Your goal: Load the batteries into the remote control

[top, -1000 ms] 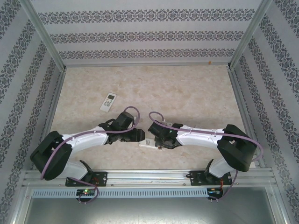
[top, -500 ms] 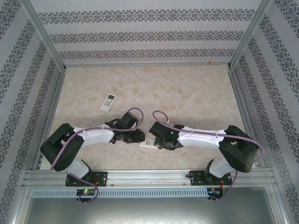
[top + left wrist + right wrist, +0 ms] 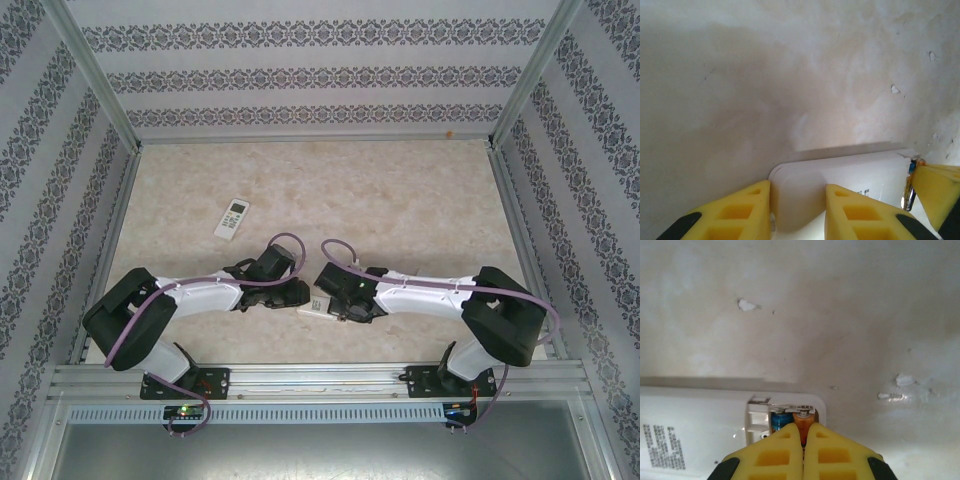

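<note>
A white remote control (image 3: 695, 432) lies back-up on the table between both grippers, its battery bay open (image 3: 311, 308). Two batteries sit side by side in the bay, one showing a blue end (image 3: 781, 419), the other an orange end (image 3: 803, 420). My right gripper (image 3: 803, 426) is shut, fingers pressed together, tips resting over the orange battery. My left gripper (image 3: 797, 186) is shut on the remote control's rounded far end (image 3: 805, 175), a yellow finger on either side. The right gripper's fingers (image 3: 935, 187) and a battery (image 3: 910, 186) show at the edge of the left wrist view.
A second white remote (image 3: 232, 218) lies face-up at the left middle of the marble-patterned table (image 3: 400, 200). Patterned walls and metal frame rails enclose the table on three sides. Both arms meet near the front centre (image 3: 315, 298).
The left jaws have closed onto the remote's end and the left arm's elbow has shifted. The right fingers have closed fully over the battery bay.
</note>
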Tool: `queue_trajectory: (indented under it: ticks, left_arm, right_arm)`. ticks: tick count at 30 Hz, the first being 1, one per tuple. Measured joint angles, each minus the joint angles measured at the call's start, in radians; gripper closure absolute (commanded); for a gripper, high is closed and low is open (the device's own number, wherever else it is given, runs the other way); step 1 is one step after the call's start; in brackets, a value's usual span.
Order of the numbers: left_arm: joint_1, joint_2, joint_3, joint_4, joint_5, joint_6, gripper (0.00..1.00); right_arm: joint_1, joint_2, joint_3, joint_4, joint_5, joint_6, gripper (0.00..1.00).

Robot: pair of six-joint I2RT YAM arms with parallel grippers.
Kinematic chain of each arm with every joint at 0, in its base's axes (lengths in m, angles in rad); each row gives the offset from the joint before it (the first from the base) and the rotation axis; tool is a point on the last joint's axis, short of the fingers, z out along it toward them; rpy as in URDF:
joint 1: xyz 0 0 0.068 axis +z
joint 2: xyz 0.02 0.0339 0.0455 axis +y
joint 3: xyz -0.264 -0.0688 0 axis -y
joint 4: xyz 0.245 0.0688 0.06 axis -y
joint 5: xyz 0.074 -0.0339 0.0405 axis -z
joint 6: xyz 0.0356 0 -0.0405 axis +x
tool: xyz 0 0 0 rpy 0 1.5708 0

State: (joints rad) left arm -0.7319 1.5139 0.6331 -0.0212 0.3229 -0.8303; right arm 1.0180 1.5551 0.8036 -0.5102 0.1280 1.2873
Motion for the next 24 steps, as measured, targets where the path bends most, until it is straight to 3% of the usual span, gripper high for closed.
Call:
queue_trajectory:
  ticks: [7,16,19,24]
  left_arm:
    - [-0.008,-0.019,-0.040,0.058,-0.019,-0.016,0.73]
    - [-0.021,-0.023,-0.043,0.057,-0.024,-0.011,0.69]
    - [-0.022,-0.023,-0.036,0.039,-0.024,-0.008,0.69]
    - [-0.026,-0.023,-0.032,0.030,-0.026,-0.008,0.68]
  right_arm:
    - [-0.005,0.000,-0.005,0.005,-0.002,0.000,0.94]
    - [-0.045,-0.009,0.081,-0.142,-0.069,-0.113,0.79]
    - [-0.059,-0.044,0.103,-0.206,-0.078,-0.148,0.80]
    - [-0.082,-0.077,0.116,-0.229,-0.081,-0.193,0.91]
